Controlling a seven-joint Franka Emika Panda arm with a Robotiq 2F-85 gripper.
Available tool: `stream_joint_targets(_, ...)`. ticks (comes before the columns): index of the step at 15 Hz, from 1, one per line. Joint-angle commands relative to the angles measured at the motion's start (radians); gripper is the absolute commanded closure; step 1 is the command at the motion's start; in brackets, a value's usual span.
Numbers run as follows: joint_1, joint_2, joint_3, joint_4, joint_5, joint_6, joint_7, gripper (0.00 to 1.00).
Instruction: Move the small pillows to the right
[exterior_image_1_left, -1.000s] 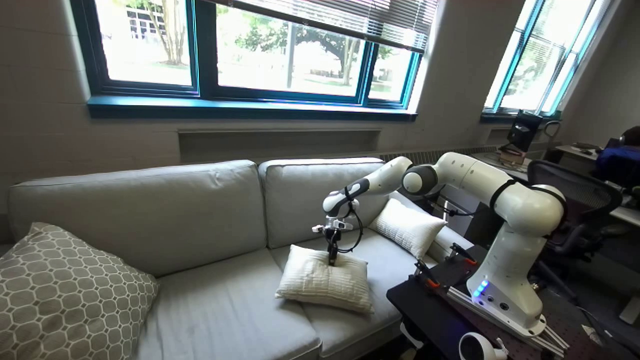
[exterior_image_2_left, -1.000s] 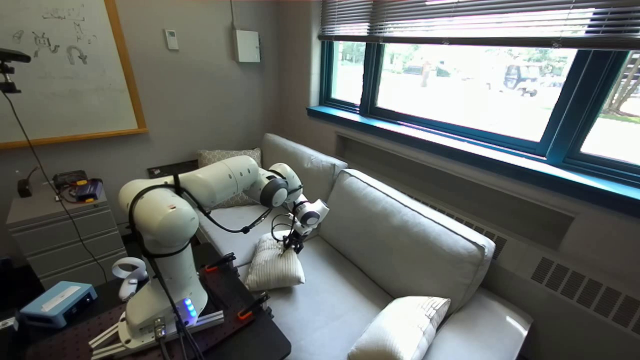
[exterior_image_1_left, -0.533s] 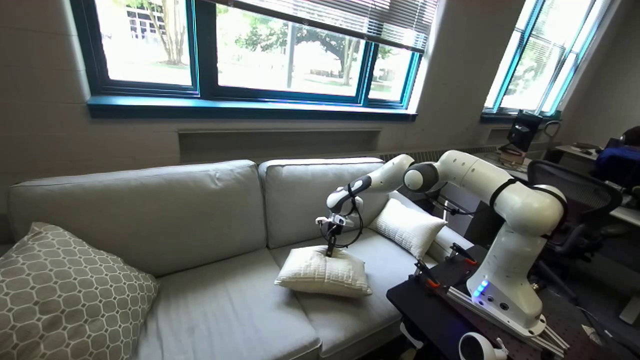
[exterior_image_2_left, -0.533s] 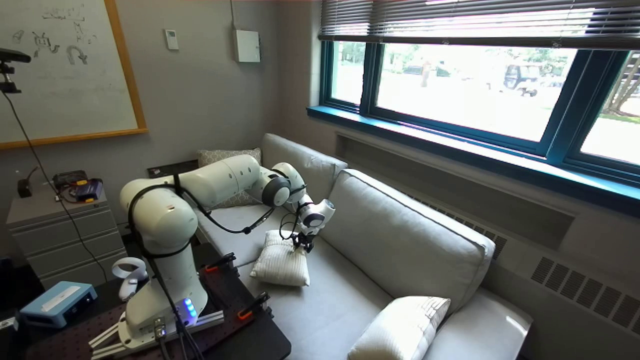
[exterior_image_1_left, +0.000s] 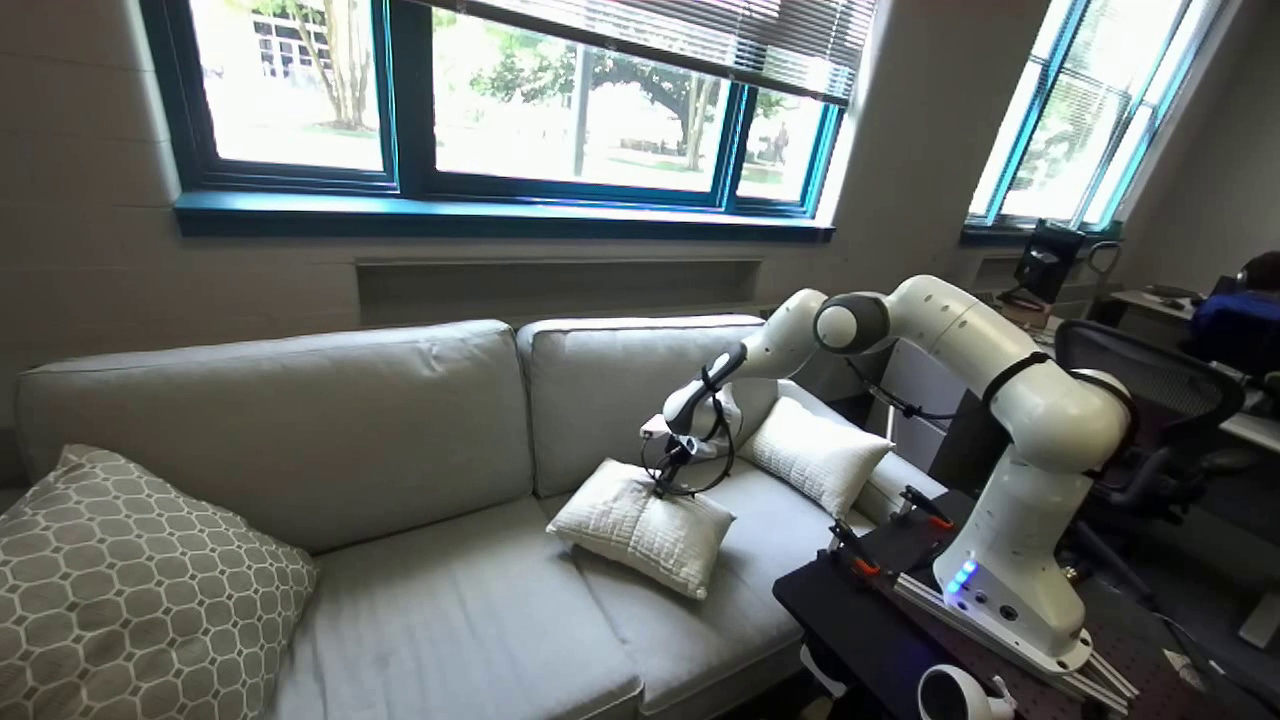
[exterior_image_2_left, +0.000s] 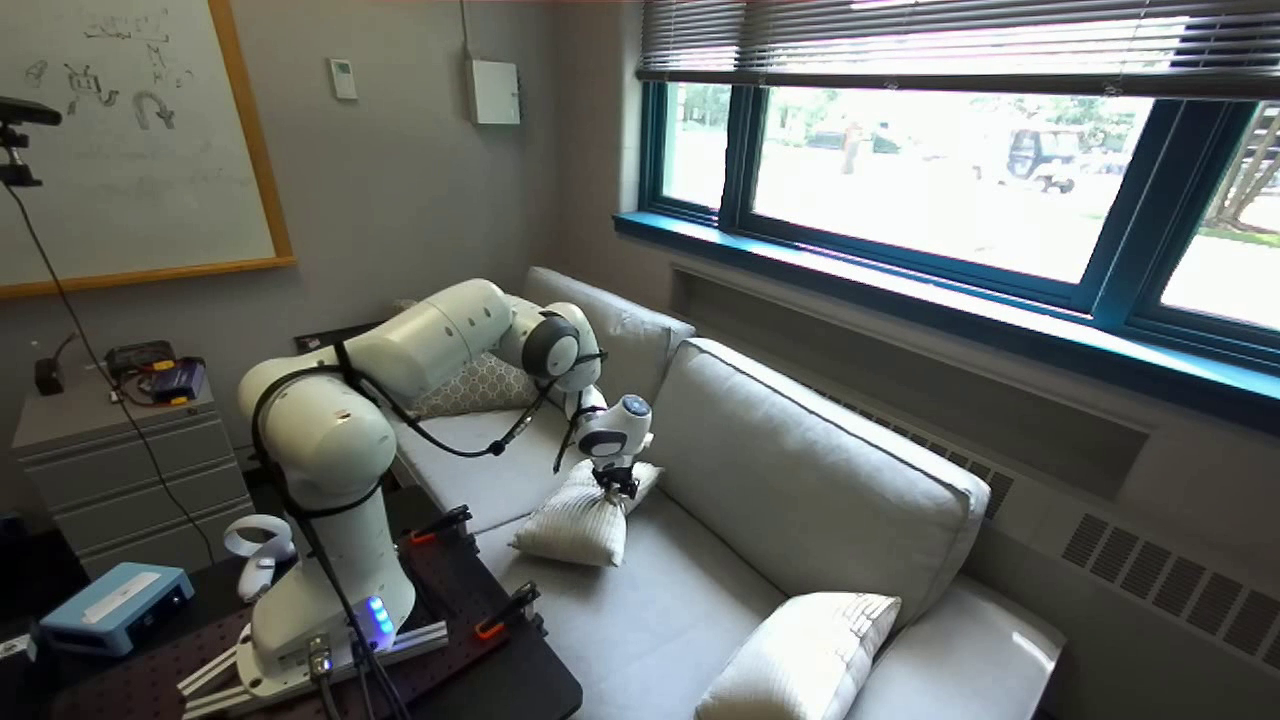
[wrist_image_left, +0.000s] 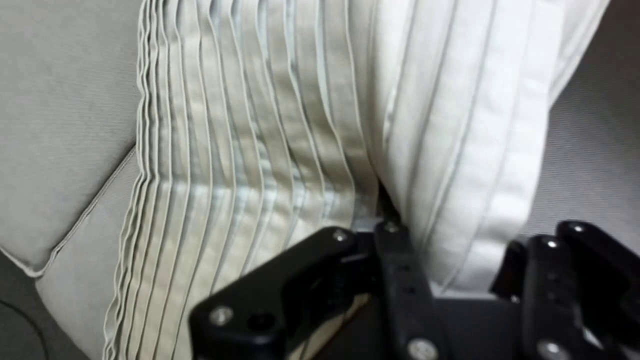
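Observation:
Two small off-white pillows show on the sofa in both exterior views. My gripper (exterior_image_1_left: 662, 488) is shut on the pleated top of the nearer small pillow (exterior_image_1_left: 640, 532), whose cloth bunches up at the pinch (exterior_image_2_left: 575, 525). That pillow is tilted at the right seat; whether its underside still touches the seat I cannot tell. In the wrist view, folds of the pillow (wrist_image_left: 240, 120) rise around the gripper (wrist_image_left: 452, 265), and cloth runs between its fingers; the fingertips are buried. Against the sofa's right armrest in an exterior view leans the second small pillow (exterior_image_1_left: 818, 452), untouched.
A larger grey patterned pillow (exterior_image_1_left: 150, 590) sits at the far end of the sofa. The backrest cushion (exterior_image_2_left: 800, 480) stands close behind the gripper. In front of the sofa is the robot's dark table (exterior_image_2_left: 500, 650), with black-and-orange clamps (exterior_image_1_left: 850, 548) along its edge.
My gripper has moved toward the backrest, pulling the pinched pillow along. The pillow has turned and tilted, its back corner rising. The second small pillow has stayed put.

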Motion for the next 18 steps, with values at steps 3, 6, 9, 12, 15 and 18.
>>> stream_joint_targets(3, 0.081, -0.219, -0.008, -0.344, 0.068, 0.307, 0.087, 0.96)
stream_joint_targets(6, 0.153, -0.305, -0.03, -0.501, 0.126, 0.458, 0.139, 0.96)
stream_joint_targets(9, 0.217, -0.395, -0.041, -0.663, 0.212, 0.598, 0.137, 0.97)
stream_joint_targets(12, 0.22, -0.49, 0.011, -0.821, 0.298, 0.745, 0.098, 0.97)
stream_joint_targets(15, 0.323, -0.621, -0.097, -0.928, 0.281, 0.677, 0.153, 0.97)
stream_joint_targets(18, 0.325, -0.736, -0.141, -1.044, 0.241, 0.666, 0.12, 0.97)
